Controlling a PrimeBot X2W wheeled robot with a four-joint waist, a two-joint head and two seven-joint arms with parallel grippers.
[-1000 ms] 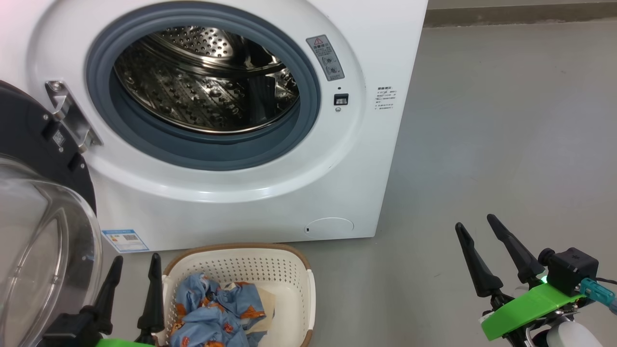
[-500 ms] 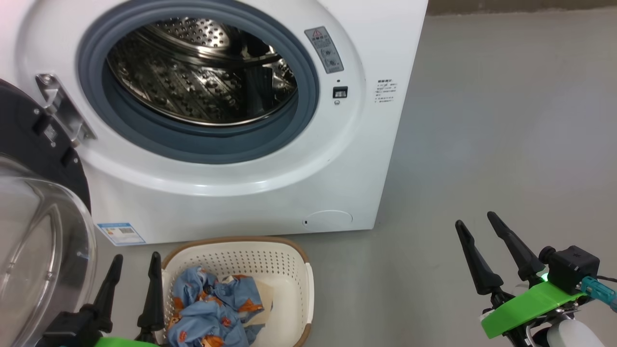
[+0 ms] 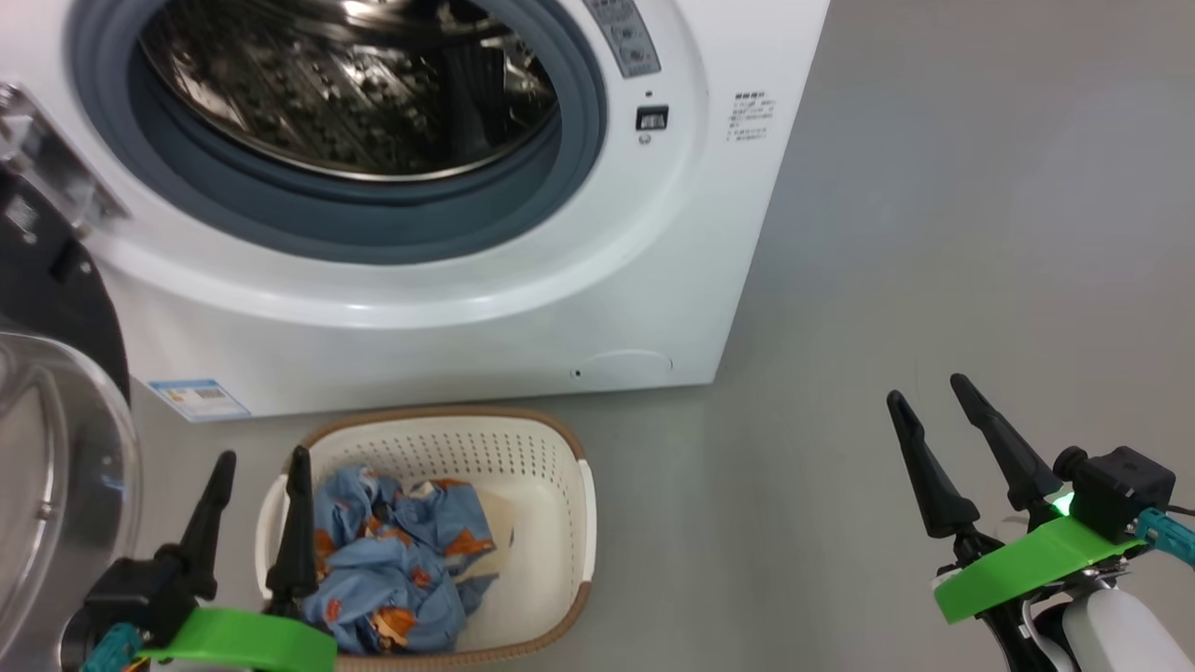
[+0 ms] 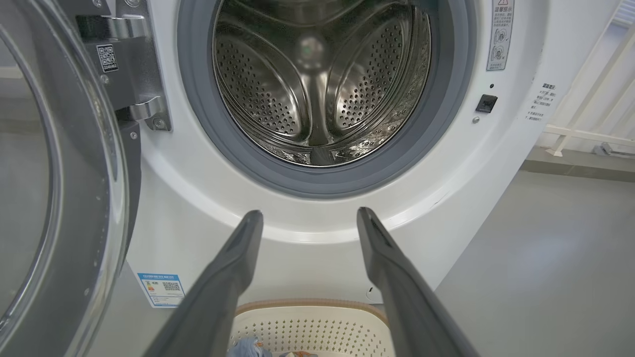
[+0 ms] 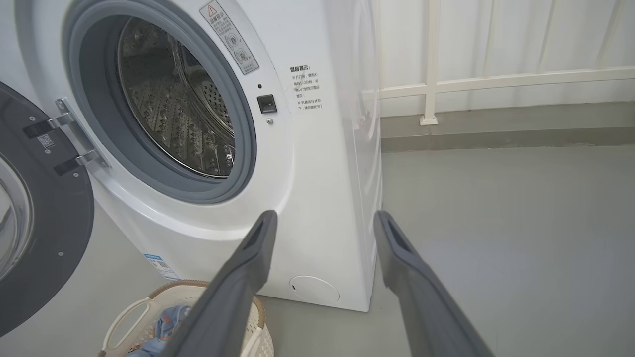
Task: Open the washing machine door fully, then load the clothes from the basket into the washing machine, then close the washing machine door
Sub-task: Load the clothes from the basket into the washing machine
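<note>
The head camera has tipped down in the last second, so the scene slid toward 12 o'clock. The small cream-white perforated plastic basket [image 3: 560, 439] now shows whole at 6 o'clock of the large white front-loading washing machine [image 3: 467, 317], with the light blue cartoon-print clothes [image 3: 392, 560] bundled inside. The round black-rimmed glass door [image 3: 47, 308] stands wide at 9 o'clock. The left gripper [image 3: 263, 455] hovers spread and empty at the basket's 9 o'clock rim, and the right gripper [image 3: 926, 388] is spread and empty at 3 o'clock. I judge the opening done and grasping next

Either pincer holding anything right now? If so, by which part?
Nothing is held. The left pincer and right pincer are both open, with nothing between their fingers. The clothes lie in the basket.
</note>
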